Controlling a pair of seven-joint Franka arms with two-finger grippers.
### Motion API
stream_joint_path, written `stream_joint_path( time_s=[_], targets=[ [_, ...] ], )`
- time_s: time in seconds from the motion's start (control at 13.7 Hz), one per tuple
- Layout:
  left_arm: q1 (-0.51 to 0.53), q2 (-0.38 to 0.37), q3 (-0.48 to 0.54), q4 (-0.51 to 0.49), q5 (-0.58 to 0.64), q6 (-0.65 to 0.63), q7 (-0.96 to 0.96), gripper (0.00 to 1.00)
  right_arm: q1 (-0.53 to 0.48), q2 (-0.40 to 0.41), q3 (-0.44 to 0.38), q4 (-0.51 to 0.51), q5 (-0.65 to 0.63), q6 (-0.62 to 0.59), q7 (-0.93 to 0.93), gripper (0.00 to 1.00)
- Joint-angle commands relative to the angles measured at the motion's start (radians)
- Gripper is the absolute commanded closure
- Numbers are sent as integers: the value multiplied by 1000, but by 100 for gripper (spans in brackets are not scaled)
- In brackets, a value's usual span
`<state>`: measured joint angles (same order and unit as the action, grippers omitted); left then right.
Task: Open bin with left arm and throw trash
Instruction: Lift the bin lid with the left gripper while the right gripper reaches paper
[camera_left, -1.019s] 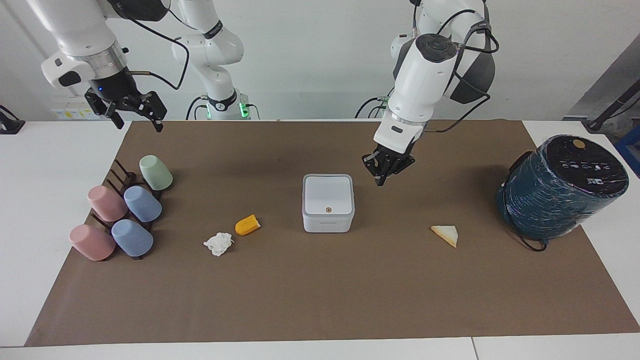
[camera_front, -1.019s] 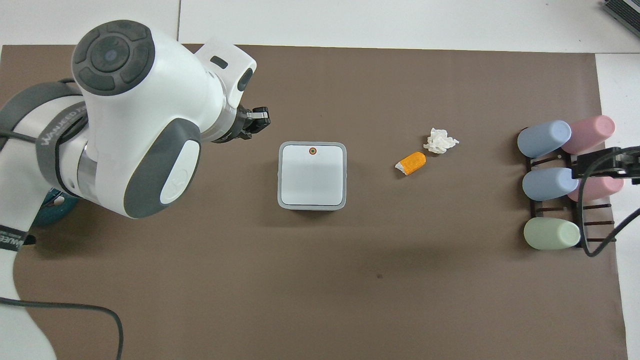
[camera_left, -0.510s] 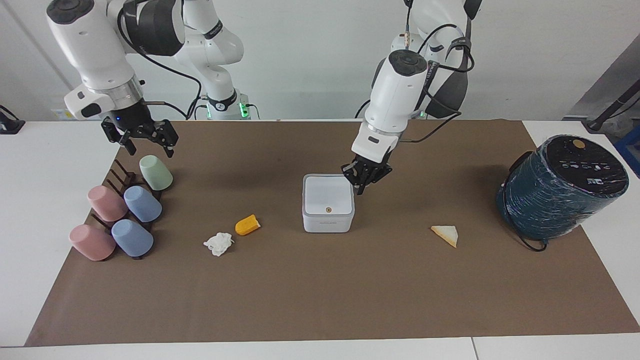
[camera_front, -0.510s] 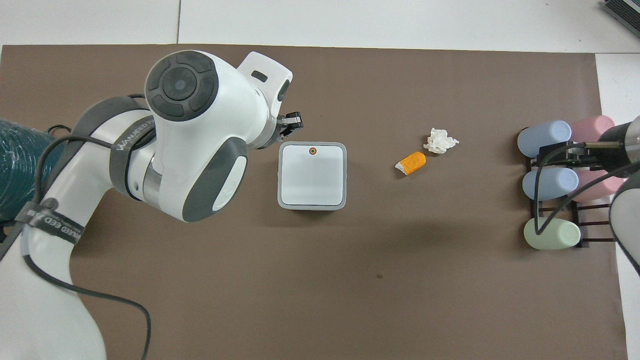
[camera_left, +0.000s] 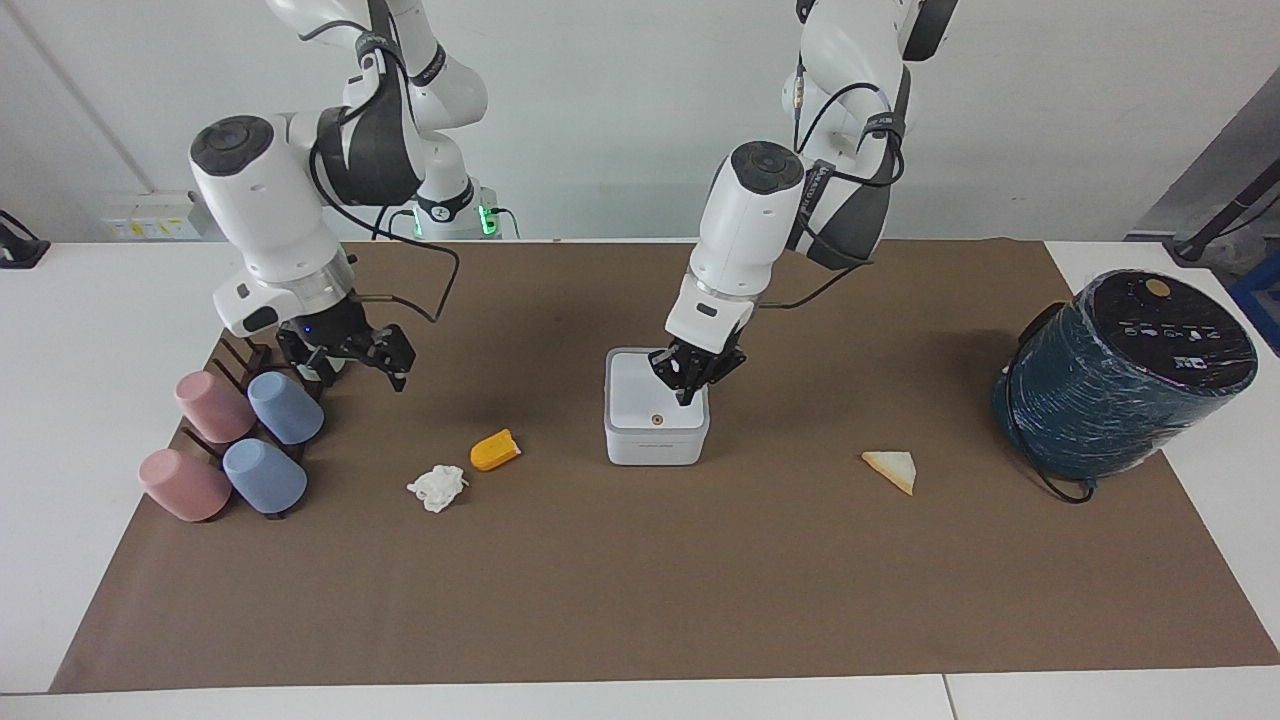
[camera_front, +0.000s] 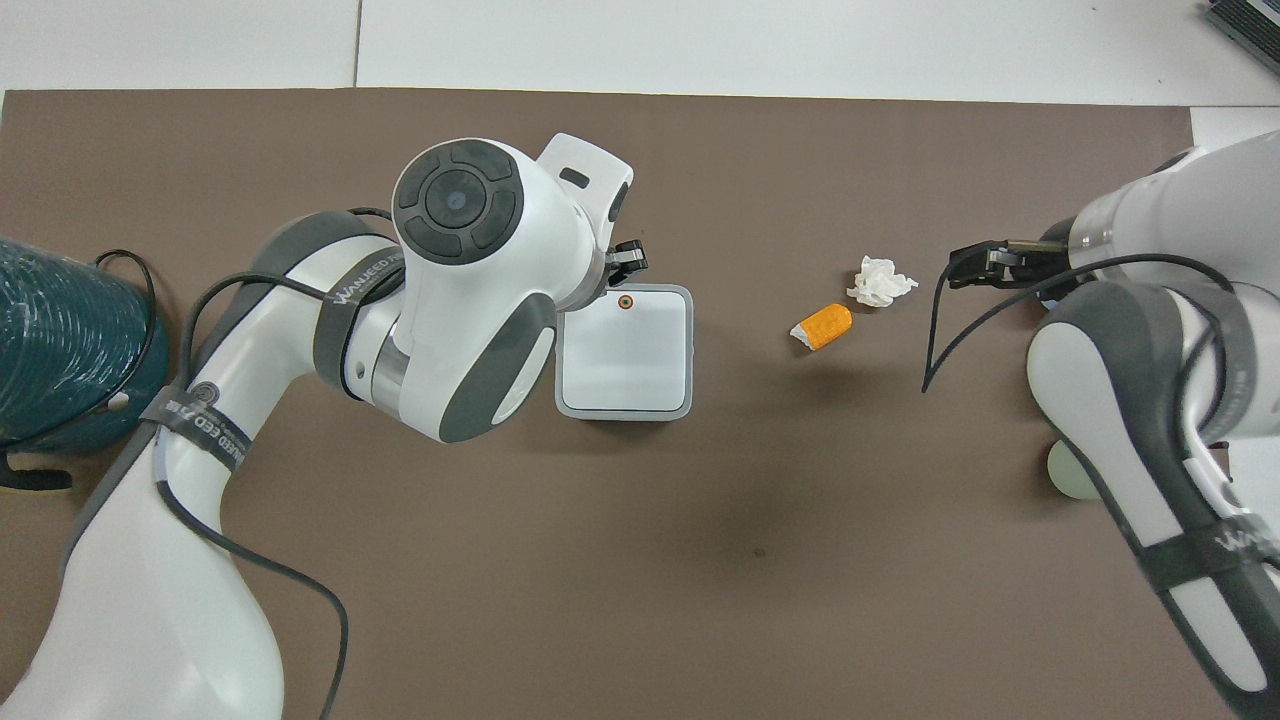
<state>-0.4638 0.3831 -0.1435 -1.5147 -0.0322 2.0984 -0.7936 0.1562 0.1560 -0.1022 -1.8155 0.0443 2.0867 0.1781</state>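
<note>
The white square bin (camera_left: 655, 415) stands mid-mat with its lid closed, and it also shows in the overhead view (camera_front: 640, 365). My left gripper (camera_left: 686, 390) is shut and points down over the lid's edge toward the left arm's end, well above it; its tip shows in the overhead view (camera_front: 628, 260). My right gripper (camera_left: 348, 368) is open and empty, high over the mat between the cup rack and the tissue wad, and it also shows in the overhead view (camera_front: 975, 268). The white tissue wad (camera_left: 437, 488) and the orange chunk (camera_left: 495, 450) lie beside the bin toward the right arm's end. The bread slice (camera_left: 892, 469) lies toward the left arm's end.
A big dark-teal wrapped cylinder (camera_left: 1120, 375) stands at the left arm's end of the mat. Pink and blue cups (camera_left: 285, 407) lie on a dark rack at the right arm's end; a green cup (camera_front: 1068, 470) is mostly hidden under the right arm.
My left gripper has come down from beside the bin to over its lid. My right arm has dropped and moved from over the cup rack toward the tissue wad.
</note>
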Motion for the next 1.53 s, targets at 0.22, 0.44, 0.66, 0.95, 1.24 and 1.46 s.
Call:
stream_joint_path(
  time_s=[0.22, 0.44, 0.66, 0.95, 1.24, 1.46],
  targets=[
    [-27, 49, 16, -19, 2, 97, -36, 100, 32, 152, 1, 12, 87, 150, 43, 0],
    [-41, 45, 16, -84, 21, 146, -38, 100, 48, 198, 1, 7, 91, 216, 40, 0],
    [-50, 45, 16, -105, 21, 153, -38, 100, 55, 255, 1, 7, 86, 298, 37, 0],
    [-52, 46, 21, -73, 21, 117, -44, 100, 59, 283, 1, 7, 77, 321, 23, 0],
    [-36, 37, 24, 49, 17, -75, -38, 100, 60, 316, -1, 7, 75, 364, 6, 0],
    [-29, 19, 30, 106, 15, -216, -33, 100, 60, 324, -1, 1, 75, 383, -3, 18]
  ],
)
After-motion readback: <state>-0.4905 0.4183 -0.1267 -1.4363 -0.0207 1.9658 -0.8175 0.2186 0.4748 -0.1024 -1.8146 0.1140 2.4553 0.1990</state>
